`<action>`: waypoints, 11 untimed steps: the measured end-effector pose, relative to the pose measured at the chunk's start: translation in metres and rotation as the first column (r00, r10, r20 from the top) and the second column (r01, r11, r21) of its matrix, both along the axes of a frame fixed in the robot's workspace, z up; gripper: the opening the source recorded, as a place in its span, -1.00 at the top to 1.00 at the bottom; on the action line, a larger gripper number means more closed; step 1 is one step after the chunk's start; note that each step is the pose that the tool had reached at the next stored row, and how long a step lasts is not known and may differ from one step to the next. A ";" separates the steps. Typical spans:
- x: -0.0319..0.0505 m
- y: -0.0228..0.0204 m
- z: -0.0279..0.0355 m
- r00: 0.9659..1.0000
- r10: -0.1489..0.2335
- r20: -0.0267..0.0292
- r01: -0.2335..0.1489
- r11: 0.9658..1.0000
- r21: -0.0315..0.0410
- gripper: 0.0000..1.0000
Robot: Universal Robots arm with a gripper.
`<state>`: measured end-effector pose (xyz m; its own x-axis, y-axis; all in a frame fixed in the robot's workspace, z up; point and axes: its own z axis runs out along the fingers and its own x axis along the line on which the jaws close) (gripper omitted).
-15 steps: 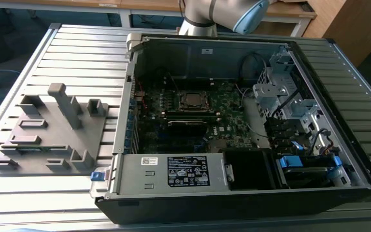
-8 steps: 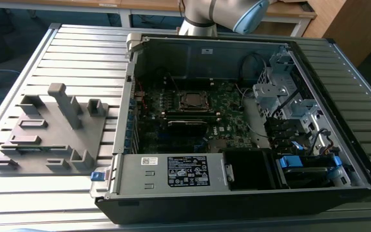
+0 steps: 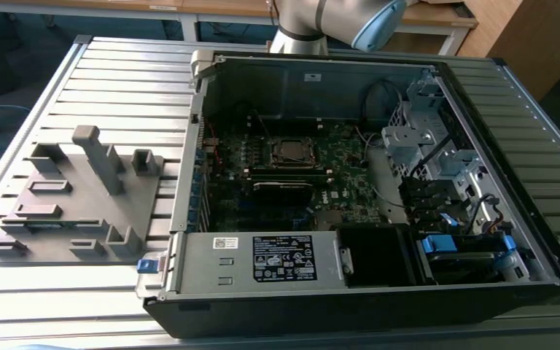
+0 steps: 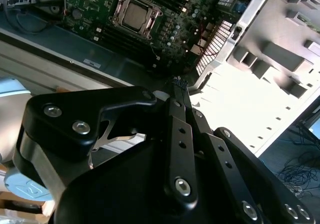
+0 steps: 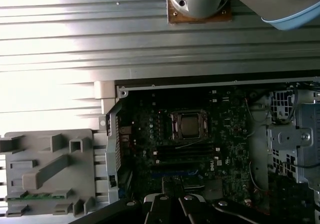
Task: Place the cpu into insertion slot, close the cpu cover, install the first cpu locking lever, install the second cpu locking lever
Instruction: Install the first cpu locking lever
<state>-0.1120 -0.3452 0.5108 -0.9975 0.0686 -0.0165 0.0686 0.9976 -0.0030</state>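
The cpu (image 4: 136, 14) shows its dull silver top inside the insertion slot (image 3: 293, 152) on the green board, in both wrist views and the exterior view. The cpu cover (image 4: 118, 7) lies flat around the cpu (image 5: 189, 125) as a thin metal frame. A thin metal rod (image 5: 186, 143) runs beside the socket; I cannot tell whether it is latched. My gripper (image 4: 179, 83) hangs high above the open case near its edge, with its black fingers drawn together to a point and nothing between them.
The open computer case (image 3: 192, 182) lies on a slatted metal table (image 3: 114, 80). A grey fixture tray (image 3: 76, 197) with upright posts stands at the exterior view's left. Drive bays and cables (image 3: 436, 160) crowd the case's other side. The arm's base (image 5: 199, 1) is bolted behind the case.
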 end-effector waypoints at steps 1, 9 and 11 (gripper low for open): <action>0.0000 0.0000 -0.0011 1.000 0.000 0.000 0.000 1.000 0.000 0.80; 0.0000 -0.0001 -0.0088 1.000 0.000 0.000 0.000 1.000 0.000 0.80; 0.0000 -0.0001 -0.0104 1.000 0.000 0.000 0.000 1.000 0.000 0.80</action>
<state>-0.1120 -0.3453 0.5004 -0.9975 0.0686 -0.0165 0.0686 0.9976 -0.0029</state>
